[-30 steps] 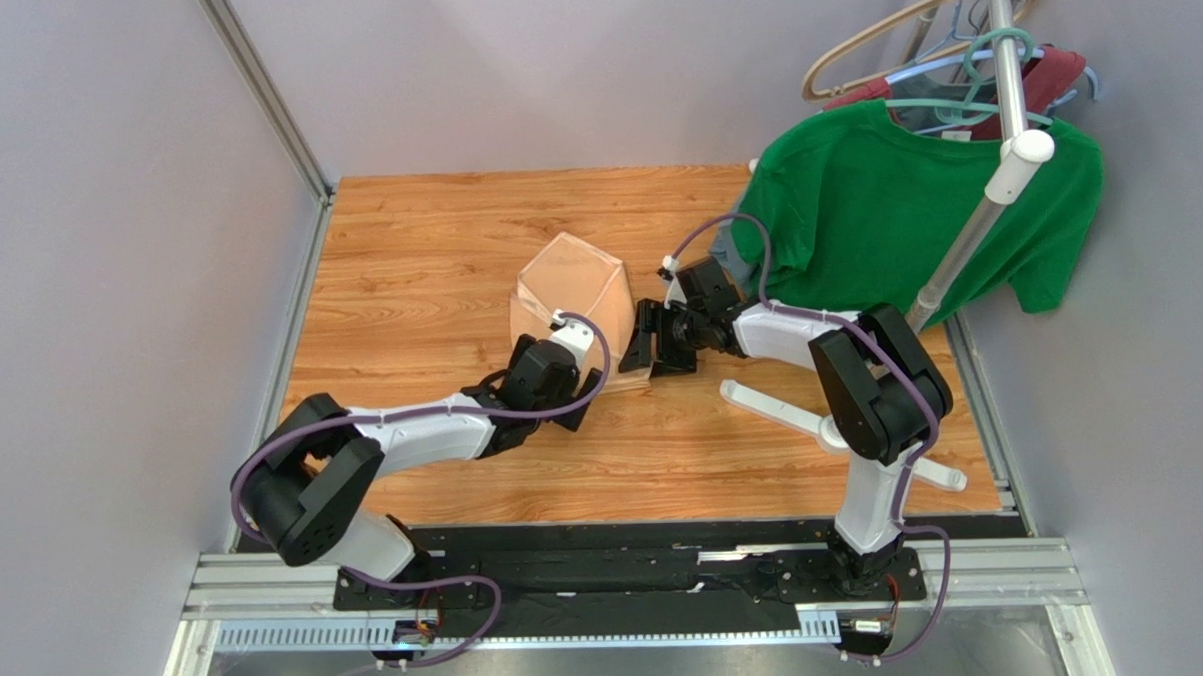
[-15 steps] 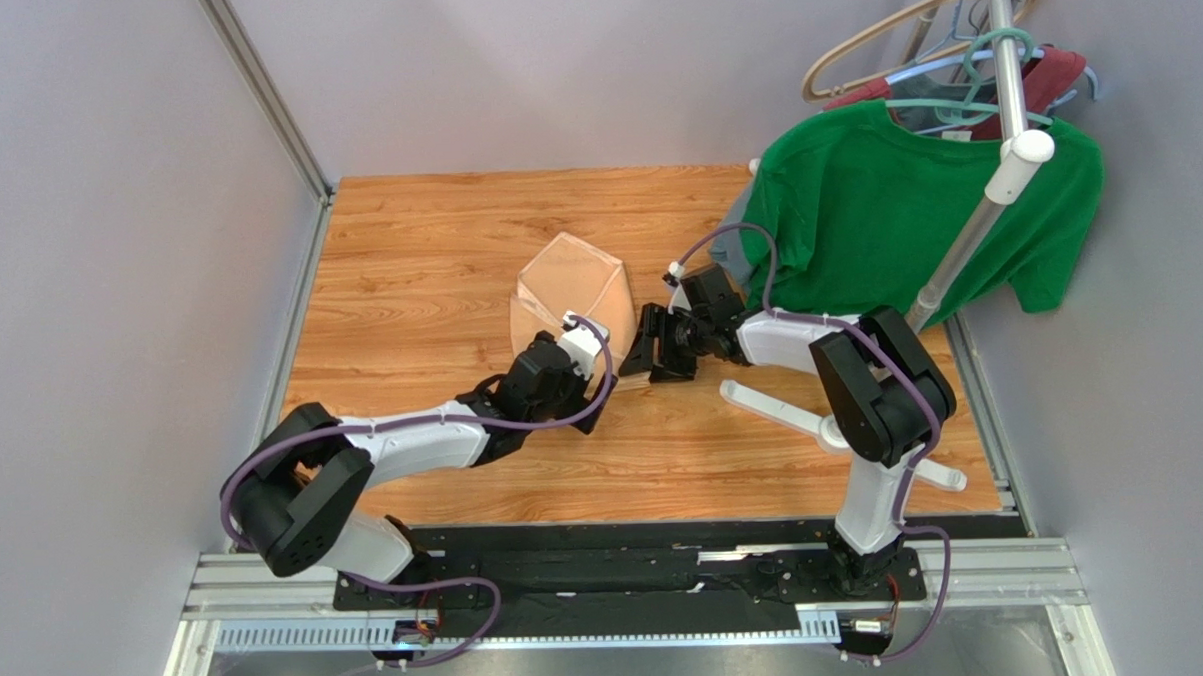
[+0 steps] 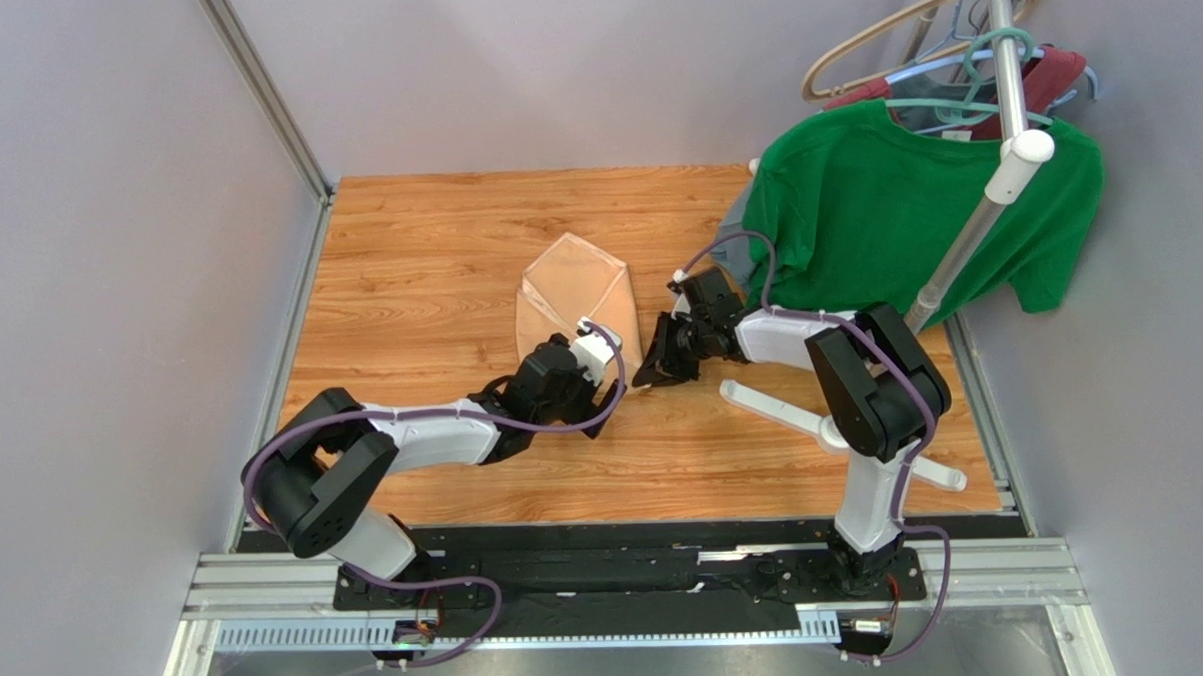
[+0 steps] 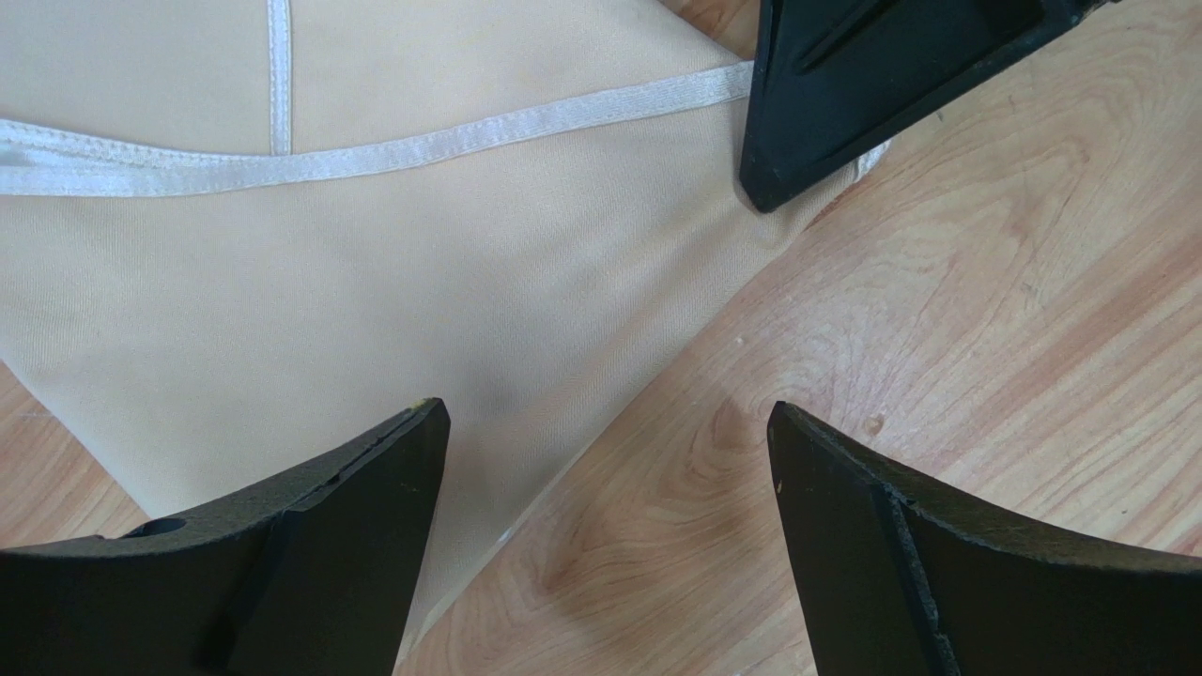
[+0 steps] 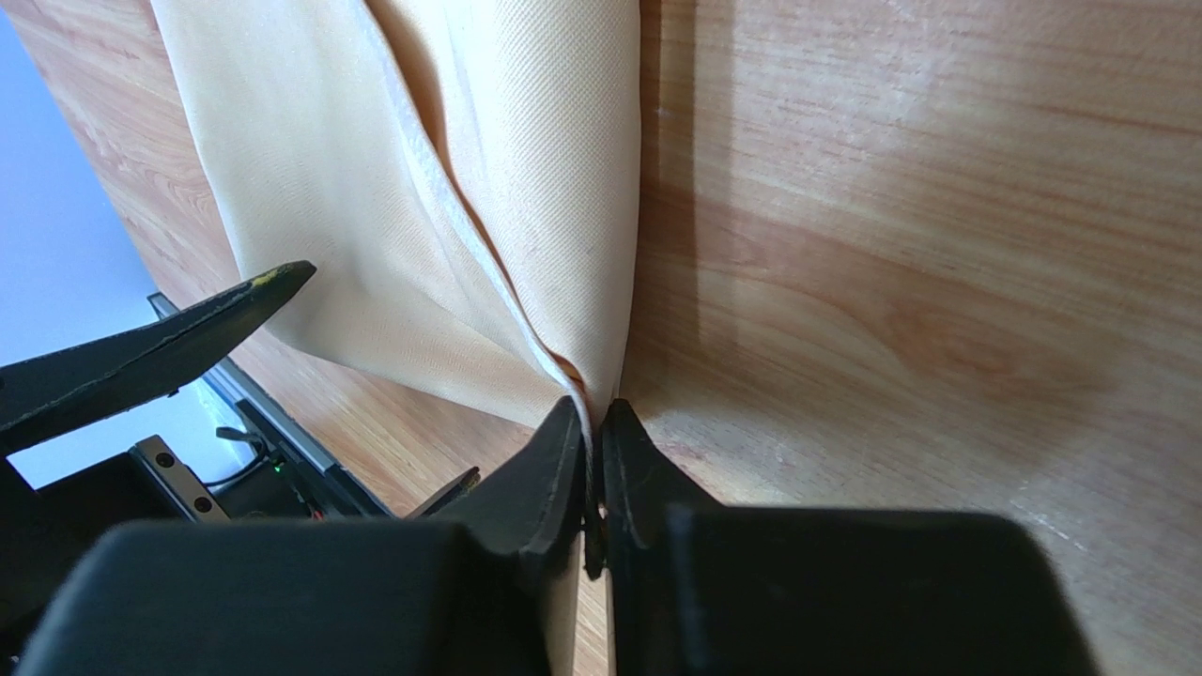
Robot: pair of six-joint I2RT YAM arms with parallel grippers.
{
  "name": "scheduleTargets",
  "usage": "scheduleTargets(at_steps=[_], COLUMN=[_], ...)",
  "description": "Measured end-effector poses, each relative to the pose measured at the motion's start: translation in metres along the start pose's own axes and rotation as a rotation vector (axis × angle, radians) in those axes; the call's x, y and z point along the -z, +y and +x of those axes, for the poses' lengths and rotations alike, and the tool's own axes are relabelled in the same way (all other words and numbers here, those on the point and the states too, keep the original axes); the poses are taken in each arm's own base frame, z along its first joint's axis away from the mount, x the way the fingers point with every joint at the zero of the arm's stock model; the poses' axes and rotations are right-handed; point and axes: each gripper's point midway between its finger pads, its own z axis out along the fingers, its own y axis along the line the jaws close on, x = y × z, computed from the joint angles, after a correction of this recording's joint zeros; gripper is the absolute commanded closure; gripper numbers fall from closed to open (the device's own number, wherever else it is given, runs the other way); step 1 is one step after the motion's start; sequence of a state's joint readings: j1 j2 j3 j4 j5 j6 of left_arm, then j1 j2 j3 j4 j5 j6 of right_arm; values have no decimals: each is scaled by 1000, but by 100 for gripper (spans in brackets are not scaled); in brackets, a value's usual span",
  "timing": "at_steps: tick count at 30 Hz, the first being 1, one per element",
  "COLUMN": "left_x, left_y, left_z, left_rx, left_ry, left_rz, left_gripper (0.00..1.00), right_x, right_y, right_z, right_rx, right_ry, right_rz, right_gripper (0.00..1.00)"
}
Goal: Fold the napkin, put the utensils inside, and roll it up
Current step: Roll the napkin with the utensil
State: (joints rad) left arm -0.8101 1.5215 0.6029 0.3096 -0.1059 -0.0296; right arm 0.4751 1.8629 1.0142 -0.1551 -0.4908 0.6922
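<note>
The right end effector (image 5: 596, 416) pinches a layered edge of the napkin (image 3: 569, 291), low on the table (image 3: 409, 255) — probably to carry a fold over — while the left end effector (image 4: 607, 423) hovers spread over its near corner.

This was a robotics lab test cell rather than a home or shop. A wood-grain tabletop (image 3: 409, 240) sat boxed in by plain grey panels (image 3: 108, 220) held in aluminium corner posts (image 3: 261, 87). Two robot arms, left (image 3: 416, 432) and right (image 3: 865, 389), were bolted to a black plate on an aluminium rail (image 3: 631, 577) at the near edge, with purple cables (image 3: 933, 567) trailing from them. A clothes rack pole (image 3: 1004, 54) with hangers (image 3: 883, 51) and a green T-shirt (image 3: 874, 209) stood as a prop at the far right.
</note>
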Motion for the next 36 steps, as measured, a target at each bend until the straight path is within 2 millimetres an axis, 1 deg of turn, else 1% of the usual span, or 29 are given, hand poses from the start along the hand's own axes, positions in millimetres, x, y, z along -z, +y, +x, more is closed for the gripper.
scheduleTargets(at_steps=[1, 2, 5, 8, 16, 21, 26, 32, 36], left_x=[0, -1, -3, -6, -10, -11, -11, -15, -18], left_y=[0, -1, -4, -6, -6, -7, -14, -9, -7], left_z=[-1, -1, -2, 2, 11, 8, 1, 3, -1], left_rx=[-2, -4, -11, -24, -48, -75, -120, -153, -176], left_ry=[-3, -6, -14, -2, 25, 15, -14, -15, -33], left_rz=[2, 5, 20, 29, 13, -19, -35, -85, -121], left_gripper=[7, 7, 7, 7, 7, 7, 6, 6, 6], right_x=[0, 1, 2, 2, 6, 10, 14, 17, 17], right_y=[0, -1, -3, -5, -1, 6, 8, 9, 9], right_z=[0, -1, -5, -10, -11, -13, -15, -15, -14], right_rx=[-8, -22, -48, -80, -128, -139, -151, -159, -164], right_ry=[2, 7, 14, 24, 60, 77, 91, 101, 109], right_rz=[-1, -2, -11, -22, -63, -90, -90, -91, -93], right_gripper=[99, 100, 100, 100, 100, 100, 100, 100, 100])
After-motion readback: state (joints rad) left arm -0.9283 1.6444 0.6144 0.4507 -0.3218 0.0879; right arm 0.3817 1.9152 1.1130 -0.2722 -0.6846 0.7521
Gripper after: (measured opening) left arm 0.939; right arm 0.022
